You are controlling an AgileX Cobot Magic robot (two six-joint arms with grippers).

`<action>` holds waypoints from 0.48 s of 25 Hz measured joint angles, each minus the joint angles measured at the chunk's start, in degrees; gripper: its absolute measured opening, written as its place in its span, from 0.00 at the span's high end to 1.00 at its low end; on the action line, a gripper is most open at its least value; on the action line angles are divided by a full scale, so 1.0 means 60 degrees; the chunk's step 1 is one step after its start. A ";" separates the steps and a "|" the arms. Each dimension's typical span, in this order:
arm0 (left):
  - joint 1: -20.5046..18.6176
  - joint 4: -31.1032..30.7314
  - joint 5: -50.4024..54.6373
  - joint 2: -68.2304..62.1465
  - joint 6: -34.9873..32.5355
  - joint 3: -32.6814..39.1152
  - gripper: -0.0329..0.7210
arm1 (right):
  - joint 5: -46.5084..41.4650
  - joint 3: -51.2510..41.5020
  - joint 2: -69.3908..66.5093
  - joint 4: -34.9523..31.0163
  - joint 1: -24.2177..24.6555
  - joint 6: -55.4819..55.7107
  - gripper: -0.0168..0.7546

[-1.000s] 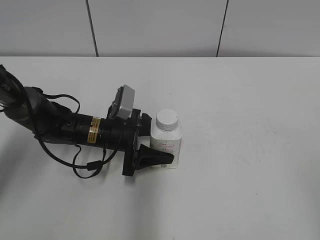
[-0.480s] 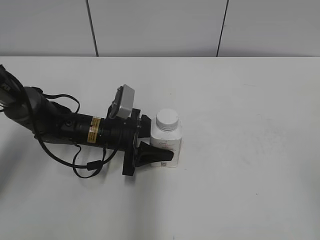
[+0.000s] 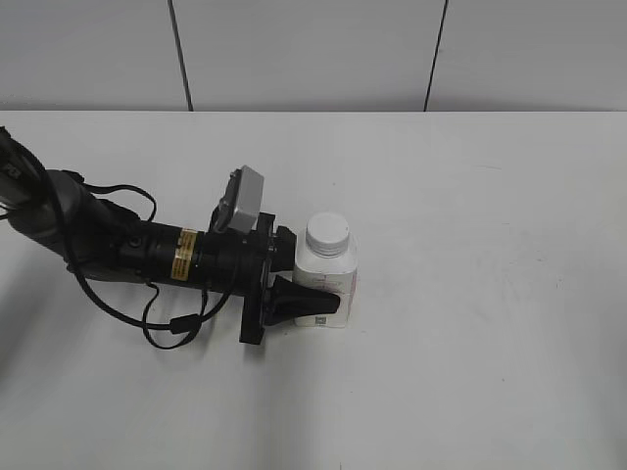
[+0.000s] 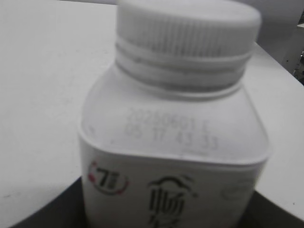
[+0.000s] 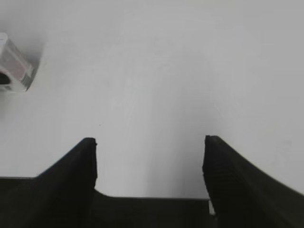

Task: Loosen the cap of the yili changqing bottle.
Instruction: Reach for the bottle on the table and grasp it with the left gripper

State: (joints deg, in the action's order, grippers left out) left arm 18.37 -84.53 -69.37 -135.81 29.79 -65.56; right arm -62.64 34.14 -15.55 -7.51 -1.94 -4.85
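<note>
The yili changqing bottle (image 3: 330, 277) stands upright on the white table, with its ribbed white cap (image 3: 327, 233) on the neck. My left gripper (image 3: 313, 272) reaches in from the left and holds the bottle's body. The near finger (image 3: 306, 304) presses on its front side, and the far finger is mostly hidden behind it. In the left wrist view the bottle (image 4: 173, 156) and cap (image 4: 187, 28) fill the frame, with dark fingers (image 4: 52, 209) at both lower corners. My right gripper (image 5: 149, 141) is open and empty over bare table. The bottle (image 5: 14, 66) shows at that view's far left.
The left arm and its looped black cable (image 3: 167, 323) lie across the left of the white table (image 3: 490, 294). A white panelled wall (image 3: 313, 54) runs behind the table's far edge. The right arm is out of the exterior view.
The left gripper's near finger has drawn in a little against the bottle's front side. The bottle and the arm stay where they were.
</note>
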 joint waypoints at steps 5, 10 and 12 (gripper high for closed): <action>0.0000 0.0000 0.0000 0.0000 0.0000 0.0000 0.44 | -0.0654 0.1086 -0.2762 -0.0715 0.0000 0.0162 0.26; 0.0000 0.0009 0.0000 0.0000 0.0000 0.0000 0.45 | -0.0226 0.1949 -0.4764 -0.0842 0.0000 -0.0348 0.26; 0.0000 0.0009 0.0000 0.0000 0.0000 0.0000 0.46 | -0.0003 0.2286 -0.5698 -0.0992 0.0000 -0.0358 0.26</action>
State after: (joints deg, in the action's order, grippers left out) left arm 18.37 -84.48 -69.37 -135.81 29.79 -65.56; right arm -62.66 47.86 -49.74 -13.47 -1.94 -7.00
